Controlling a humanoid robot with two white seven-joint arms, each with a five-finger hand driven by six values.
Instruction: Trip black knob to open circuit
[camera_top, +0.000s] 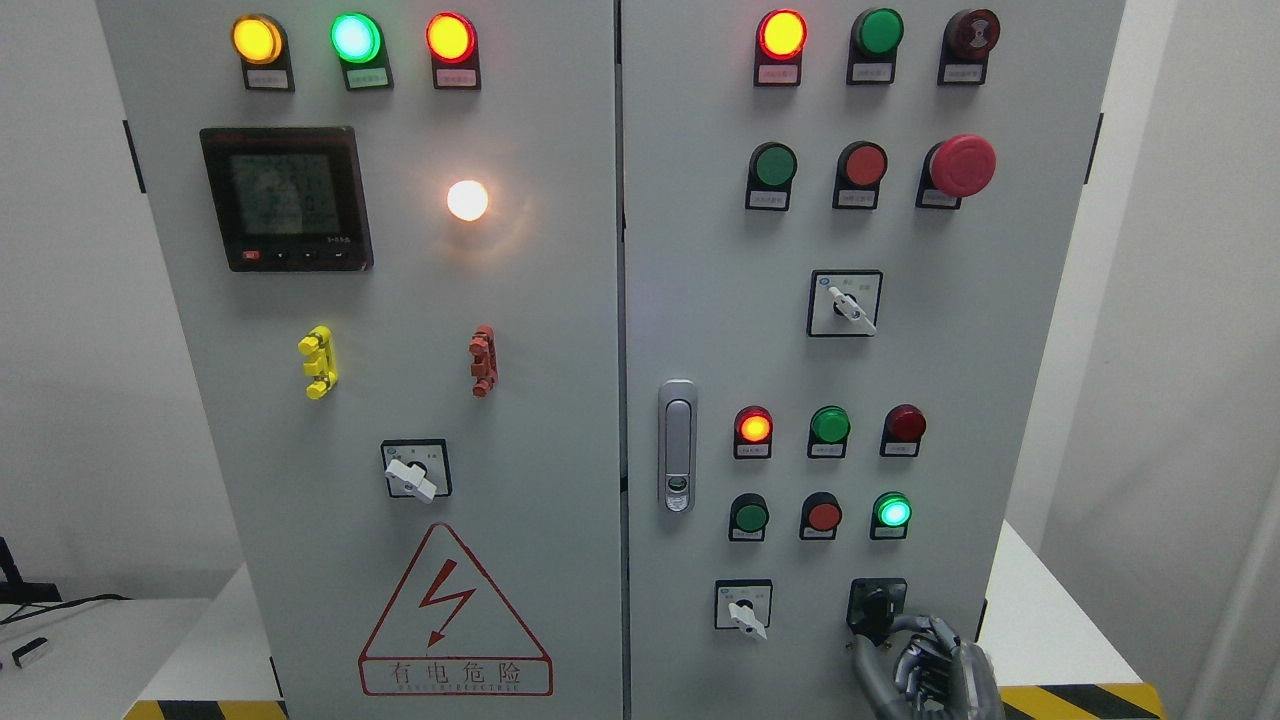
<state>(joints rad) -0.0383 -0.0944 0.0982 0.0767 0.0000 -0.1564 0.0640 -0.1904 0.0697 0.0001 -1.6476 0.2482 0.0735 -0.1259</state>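
Observation:
The black knob (877, 603) sits on a black square plate at the lower right of the right cabinet door (700, 300), its handle pointing roughly straight down. My right hand (915, 660), grey and metallic, comes up from the bottom edge just below and to the right of the knob. Its top reaches the lower end of the knob's handle. Whether it grips the handle is not clear from this angle. My left arm does not show.
A white selector switch (745, 608) sits left of the black knob. Above it are rows of buttons and lamps, one lit green (892, 512) and one lit red (753, 427). The door latch (677, 445) is at the seam. Yellow-black tape (1080, 700) marks the table edge.

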